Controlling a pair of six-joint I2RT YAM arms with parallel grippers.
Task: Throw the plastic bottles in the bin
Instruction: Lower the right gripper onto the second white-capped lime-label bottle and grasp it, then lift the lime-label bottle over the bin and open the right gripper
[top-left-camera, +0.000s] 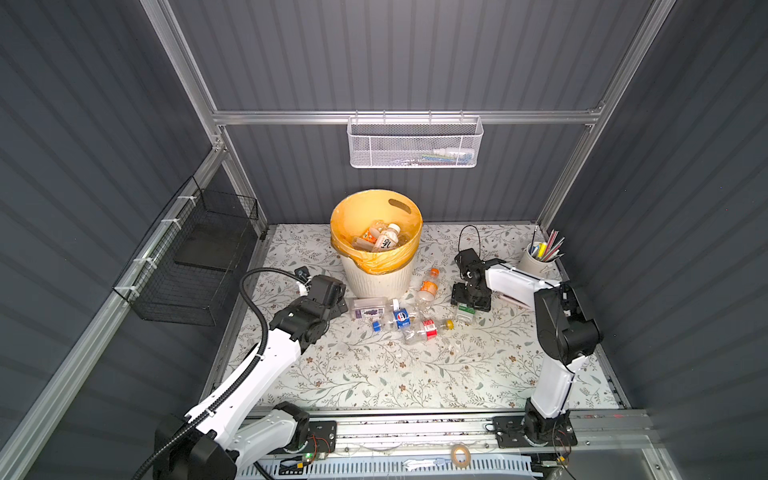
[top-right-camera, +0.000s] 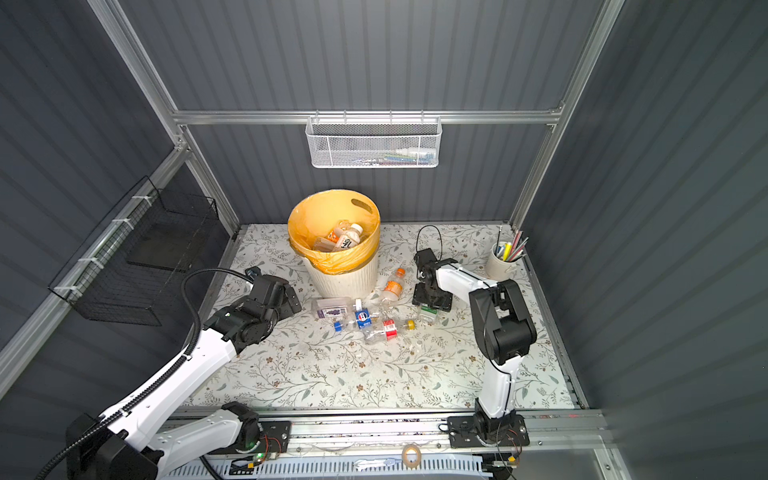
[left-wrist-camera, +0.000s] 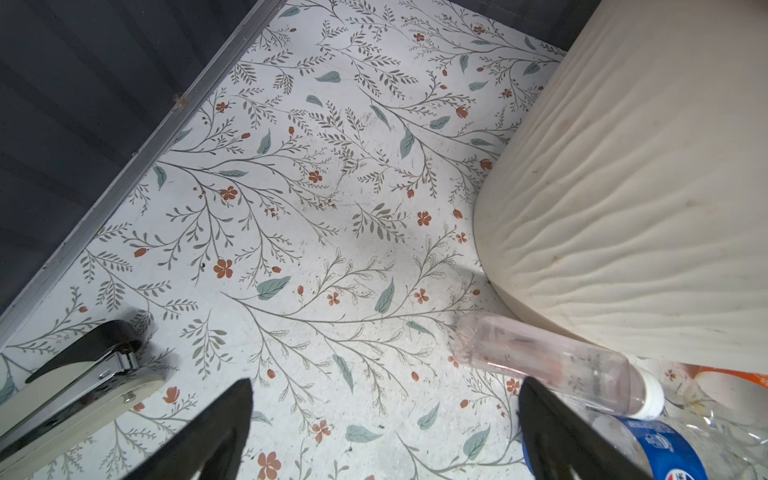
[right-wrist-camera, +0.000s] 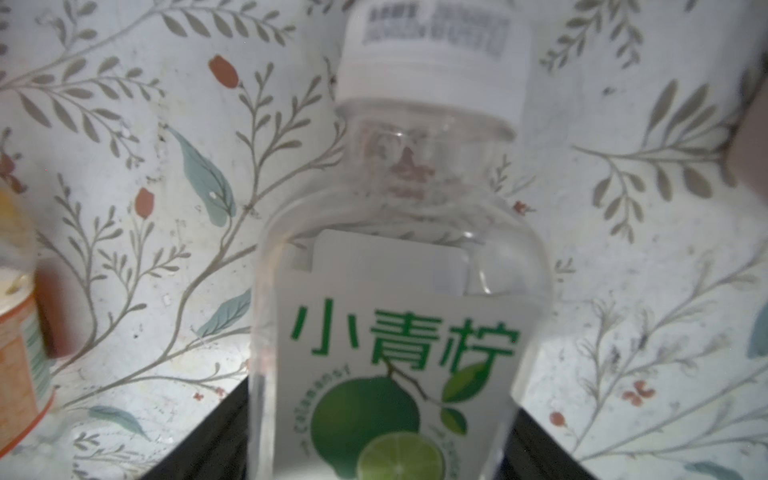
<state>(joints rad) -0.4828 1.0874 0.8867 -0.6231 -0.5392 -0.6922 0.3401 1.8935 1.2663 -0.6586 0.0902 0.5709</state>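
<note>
Now — lime bottle (right-wrist-camera: 399, 332) next.
Our right gripper (right-wrist-camera: 382, 395) straddles the lime bottle on the table (top-left-camera: 374, 374), clamped or not we cannot tell; left gripper (left-wrist-camera: 384, 386) hangs wide, empty, beside the bin (top-left-camera: 376, 278) — probably keeping clear.

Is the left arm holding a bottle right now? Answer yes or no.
No, the left jaws stand wide apart over bare floral tabletop, with the nearest clear bottle lying beside them.
</note>
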